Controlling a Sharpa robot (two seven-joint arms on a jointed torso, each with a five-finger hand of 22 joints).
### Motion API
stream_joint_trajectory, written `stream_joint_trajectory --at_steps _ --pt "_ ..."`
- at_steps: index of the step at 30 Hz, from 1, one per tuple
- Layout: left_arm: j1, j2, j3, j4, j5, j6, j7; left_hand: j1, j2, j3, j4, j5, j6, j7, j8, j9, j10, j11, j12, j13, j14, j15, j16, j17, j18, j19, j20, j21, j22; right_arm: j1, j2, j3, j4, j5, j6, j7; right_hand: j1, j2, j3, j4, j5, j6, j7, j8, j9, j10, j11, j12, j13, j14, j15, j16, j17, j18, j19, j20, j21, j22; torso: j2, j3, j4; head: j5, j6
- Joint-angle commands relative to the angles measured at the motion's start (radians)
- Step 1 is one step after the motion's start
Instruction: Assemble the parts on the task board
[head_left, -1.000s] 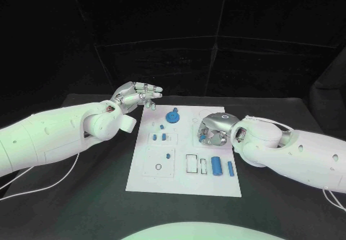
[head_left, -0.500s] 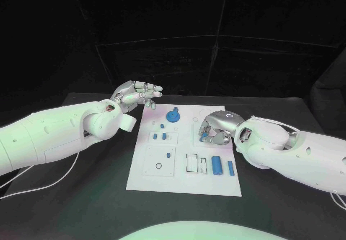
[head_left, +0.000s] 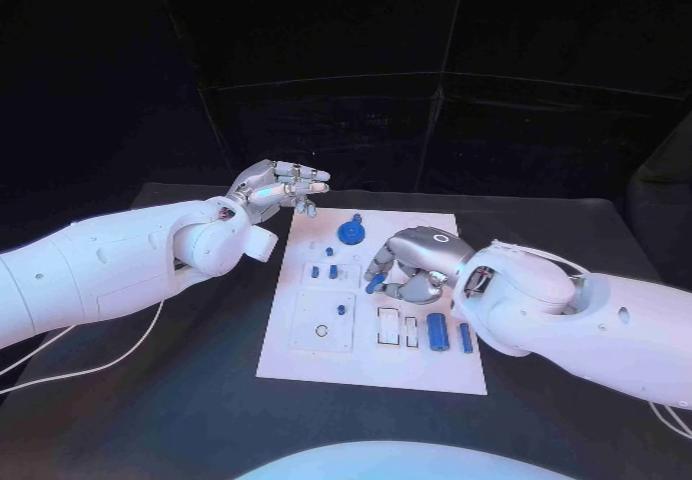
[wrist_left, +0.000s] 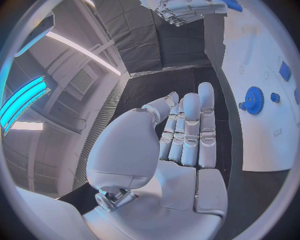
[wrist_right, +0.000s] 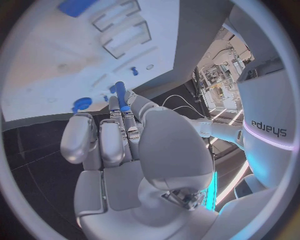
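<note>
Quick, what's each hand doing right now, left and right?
Left hand: open, holding nothing, raised beside the task board.
Right hand: pinching a small blue part over the board.

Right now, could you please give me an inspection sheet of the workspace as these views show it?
Surface: black table, bare around the board.
Job's things: white task board lies mid-table; a blue gear stands at its far end, a blue cylinder and a slimmer blue bar lie at its near right, small blue pegs at its left.
Clutter: nothing seen.
Hands: left hand hovers beyond the board's far left corner, fingers partly curled, holding nothing; right hand is over the board, pinching a small blue part at its fingertips.
Cables: white cable runs on the table beside the left arm.
Surroundings: dark backdrop behind the table.
</note>
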Motion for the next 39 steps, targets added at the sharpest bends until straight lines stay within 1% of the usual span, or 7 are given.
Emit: stream_joint_trajectory --at_steps 1,7,8,19,25,29,39 --pt "0.002 0.004 0.001 -0.003 0.004 0.012 0.005 0.002 0.004 0.0 -0.004 -0.001 0.004 0.002 0.004 -0.002 -0.008 -0.001 0.005 0.001 -0.004 0.0 -0.007 -0.001 0.005 -0.006 -0.004 -0.007 -0.001 -0.007 0.042 0.0 -0.008 0.045 -0.01 0.106 -0.004 -0.008 0.01 -0.003 0.01 -0.002 0.012 -0.007 -0.002 0.008 -0.004 -0.008 -0.001 0.021 0.002 0.005 0.0 -0.013 -0.001 0.004 0.005 -0.002 0.001 -0.0013 0.0053 0.004 -0.004" --pt "0.002 0.008 0.001 -0.006 0.004 0.012 0.005 0.002 0.004 0.0 -0.004 -0.001 0.004 0.002 0.004 -0.002 -0.008 -0.001 0.005 0.001 -0.004 0.0 -0.007 -0.001 0.005 -0.006 -0.004 -0.007 -0.001 -0.037 0.118 -0.001 -0.042 0.027 0.011 0.128 -0.005 -0.012 0.019 -0.009 0.013 -0.006 0.016 -0.012 -0.003 0.006 0.0 -0.015 -0.002 0.021 0.005 0.005 -0.002 -0.013 -0.001 0.006 0.005 -0.002 0.001 -0.0007 0.0043 0.019 -0.008" --pt "0.002 0.009 0.001 -0.006 0.004 0.011 0.004 0.002 0.004 0.0 -0.004 -0.001 0.004 0.002 0.004 -0.002 -0.008 -0.001 0.005 0.001 -0.004 0.0 -0.007 -0.001 0.005 -0.006 -0.004 -0.007 -0.001 -0.042 0.128 -0.001 -0.049 0.023 0.016 0.128 -0.005 -0.012 0.019 -0.01 0.013 -0.006 0.016 -0.012 -0.003 0.006 0.0 -0.015 -0.002 0.021 0.005 0.005 -0.002 -0.013 -0.001 0.006 0.006 -0.002 0.001 -0.0003 0.0021 0.023 -0.008" --pt "0.002 0.016 0.001 -0.007 0.004 0.013 0.003 0.002 0.004 0.0 -0.004 -0.001 0.004 0.002 0.004 -0.002 -0.008 -0.001 0.005 0.001 -0.004 0.0 -0.007 -0.001 0.005 -0.006 -0.004 -0.007 -0.001 -0.08 0.19 -0.003 -0.116 -0.048 0.067 0.097 -0.008 -0.016 0.024 -0.013 0.014 -0.01 0.019 -0.015 -0.004 0.002 0.003 -0.021 -0.002 0.02 0.008 0.005 -0.004 -0.012 -0.003 0.008 0.005 -0.003 0.001 0.0007 0.0 0.039 -0.014" --pt "0.002 0.018 0.001 -0.007 0.004 0.013 0.002 0.002 0.004 0.0 -0.005 -0.001 0.003 0.003 0.004 -0.002 -0.009 0.0 0.006 0.001 -0.004 0.0 -0.007 -0.002 0.005 -0.006 -0.004 -0.007 -0.001 -0.087 0.208 -0.003 -0.139 -0.08 0.093 0.083 -0.008 -0.016 0.025 -0.013 0.014 -0.01 0.019 -0.015 -0.004 0.002 0.003 -0.022 -0.002 0.02 0.008 0.005 -0.004 -0.012 -0.003 0.009 0.005 -0.003 0.001 0.0001 0.0009 0.04 -0.017" --pt "0.002 0.018 0.001 -0.008 0.004 0.013 0.002 0.002 0.004 0.0 -0.005 -0.001 0.003 0.003 0.004 -0.002 -0.009 0.0 0.006 0.001 -0.004 0.0 -0.007 -0.002 0.005 -0.006 -0.004 -0.007 -0.001 -0.089 0.217 -0.003 -0.149 -0.11 0.095 0.069 -0.008 -0.016 0.028 -0.015 0.015 -0.011 0.019 -0.016 -0.004 0.002 0.003 -0.023 -0.002 0.02 0.008 0.004 -0.006 -0.012 -0.003 0.009 0.004 -0.005 0.001 0.0003 -0.001 0.044 -0.02" --pt "0.002 0.019 0.001 -0.009 0.004 0.013 0.001 0.002 0.004 0.0 -0.005 -0.001 0.003 0.003 0.004 -0.002 -0.009 0.0 0.006 0.001 -0.004 0.0 -0.007 -0.002 0.005 -0.006 -0.004 -0.007 -0.001 -0.091 0.229 -0.005 -0.167 -0.146 0.104 0.041 -0.008 -0.015 0.031 -0.017 0.016 -0.011 0.019 -0.016 -0.004 0.002 0.003 -0.024 -0.002 0.019 0.009 0.004 -0.007 -0.012 -0.004 0.01 0.004 -0.006 0.001 0.0006 0.0004 0.044 -0.021"
